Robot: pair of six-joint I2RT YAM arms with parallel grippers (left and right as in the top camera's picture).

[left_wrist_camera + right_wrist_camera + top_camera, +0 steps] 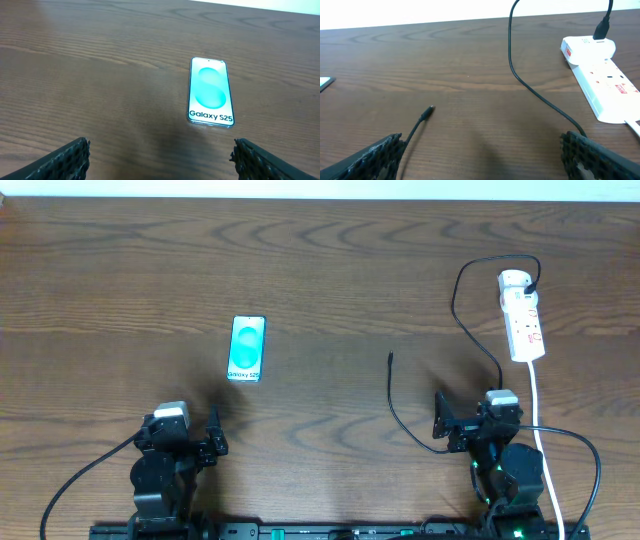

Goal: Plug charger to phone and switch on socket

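We are logging both claws standing apart; thin black charger cable tip [431, 109] lying far-left of right gripper [485, 155], right arm nearer; teal-screened rectangular phone [210, 92] far-right of left gripper [160, 157].

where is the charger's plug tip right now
Overhead, the charger's plug tip lies loose between the phone at left and the socket at right.
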